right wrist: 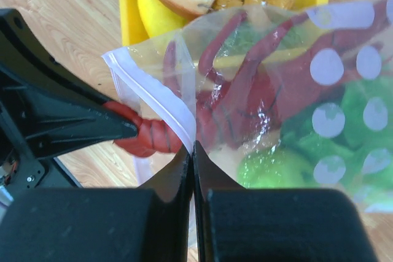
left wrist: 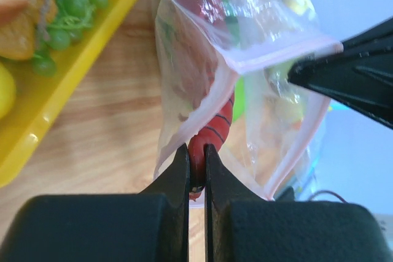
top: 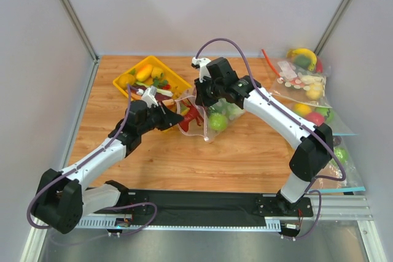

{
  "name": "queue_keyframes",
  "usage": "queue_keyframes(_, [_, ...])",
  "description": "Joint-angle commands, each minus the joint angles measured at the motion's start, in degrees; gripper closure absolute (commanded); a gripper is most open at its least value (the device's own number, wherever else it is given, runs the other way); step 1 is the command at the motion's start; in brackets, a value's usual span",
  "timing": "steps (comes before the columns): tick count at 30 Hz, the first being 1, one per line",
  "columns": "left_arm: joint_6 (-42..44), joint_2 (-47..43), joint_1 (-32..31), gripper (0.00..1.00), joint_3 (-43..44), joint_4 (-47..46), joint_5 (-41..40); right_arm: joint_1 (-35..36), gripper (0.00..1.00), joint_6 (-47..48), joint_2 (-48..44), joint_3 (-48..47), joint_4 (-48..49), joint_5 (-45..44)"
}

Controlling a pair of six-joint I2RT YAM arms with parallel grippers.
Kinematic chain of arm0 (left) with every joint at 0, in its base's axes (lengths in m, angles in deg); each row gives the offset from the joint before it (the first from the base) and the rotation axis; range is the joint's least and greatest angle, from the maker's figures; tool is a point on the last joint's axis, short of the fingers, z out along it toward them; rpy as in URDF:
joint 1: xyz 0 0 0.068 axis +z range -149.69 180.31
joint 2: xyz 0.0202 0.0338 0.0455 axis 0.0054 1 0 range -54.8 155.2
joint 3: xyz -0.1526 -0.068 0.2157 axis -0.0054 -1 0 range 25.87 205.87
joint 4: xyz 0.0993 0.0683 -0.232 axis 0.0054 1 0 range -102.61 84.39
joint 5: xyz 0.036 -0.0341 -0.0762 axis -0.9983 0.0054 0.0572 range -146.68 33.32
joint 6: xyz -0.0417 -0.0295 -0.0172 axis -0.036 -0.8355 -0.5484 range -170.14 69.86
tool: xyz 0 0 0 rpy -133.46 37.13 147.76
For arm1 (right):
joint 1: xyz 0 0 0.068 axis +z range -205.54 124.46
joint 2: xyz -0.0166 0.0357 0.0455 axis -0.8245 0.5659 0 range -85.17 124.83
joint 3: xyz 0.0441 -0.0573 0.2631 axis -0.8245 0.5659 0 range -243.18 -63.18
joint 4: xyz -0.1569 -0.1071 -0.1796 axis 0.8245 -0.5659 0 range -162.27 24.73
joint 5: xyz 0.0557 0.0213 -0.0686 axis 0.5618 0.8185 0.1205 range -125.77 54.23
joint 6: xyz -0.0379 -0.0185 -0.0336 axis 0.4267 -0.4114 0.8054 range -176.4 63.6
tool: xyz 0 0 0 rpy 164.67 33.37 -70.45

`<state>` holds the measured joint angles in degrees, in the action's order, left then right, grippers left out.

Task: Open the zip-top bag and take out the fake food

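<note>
Noted zip-top bag (top: 209,110) at the middle of the table (top: 245,151), just beside the yellow tray (top: 132,73), mouth open toward the left arm. Left gripper (left wrist: 196,159) was clenched on the tail of the red lobster (left wrist: 216,124). The tail stuck out past the pale zip strip (right wrist: 153,99); the claws lay inside. Right gripper (right wrist: 193,151) was pinched tight on the bag's edge at the strip. Green fruit (right wrist: 270,167) and lettuce (right wrist: 362,111) lay inside the bag.

Bright even light; zip-top bag (right wrist: 270,59) glare; fg blurred.
</note>
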<state>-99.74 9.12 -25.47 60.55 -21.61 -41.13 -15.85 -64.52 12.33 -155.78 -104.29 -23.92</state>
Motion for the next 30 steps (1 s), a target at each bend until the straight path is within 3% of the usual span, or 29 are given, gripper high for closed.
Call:
queue_keyframes(1, [-3.3, 0.41, 0.73, 1.0, 2.68, -4.72, 11.33, 0.22, 1.0, 1.09, 0.51, -0.13, 0.09, -4.9])
queue_keyframes(5, [-2.34, -0.46, 1.35, 1.0, 3.38, -1.48, 15.38, 0.05, 1.0, 1.97, 0.94, -0.57, -1.05, -8.34])
queue_keyframes(14, [0.9, -5.73, 4.6, 1.0, 5.22, 5.47, 16.18, -1.97, 1.0, 3.02, 1.12, 0.22, -2.11, -10.89])
queue_keyframes(30, [11.28, -6.17, 7.58, 1.0, 9.27, 19.28, 20.04, -7.24, 1.0, 3.46, 0.15, 1.45, -3.07, -14.23])
